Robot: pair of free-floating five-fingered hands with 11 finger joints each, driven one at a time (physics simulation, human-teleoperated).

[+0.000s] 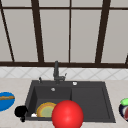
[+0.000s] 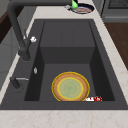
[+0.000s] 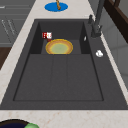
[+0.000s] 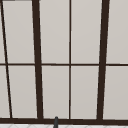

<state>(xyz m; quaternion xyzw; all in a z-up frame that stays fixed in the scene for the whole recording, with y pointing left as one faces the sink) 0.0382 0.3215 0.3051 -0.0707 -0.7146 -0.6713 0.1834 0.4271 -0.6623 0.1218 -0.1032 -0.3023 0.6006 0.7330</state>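
In the front view my left hand (image 1: 21,111) is a small black shape over the counter, just off the front left corner of the dark sink (image 1: 105,100). It touches nothing that I can make out. Close to it, in the left basin, lies a round plate (image 1: 45,109) (image 2: 70,87) (image 3: 59,46) with an orange-brown rim and a green middle. A small red and white object (image 2: 93,99) (image 3: 47,35) (image 1: 33,115) rests beside the plate at the basin's front wall. A big red ball (image 1: 67,115) covers the sink's front edge in the middle.
A dark faucet (image 1: 56,72) (image 2: 17,32) (image 3: 96,22) stands behind the basin. A blue plate (image 1: 5,100) (image 3: 56,6) with a brown item sits on the left counter. A dark bowl (image 1: 124,110) (image 2: 82,8) with something green is on the right. The sink's right half is a flat drainer.
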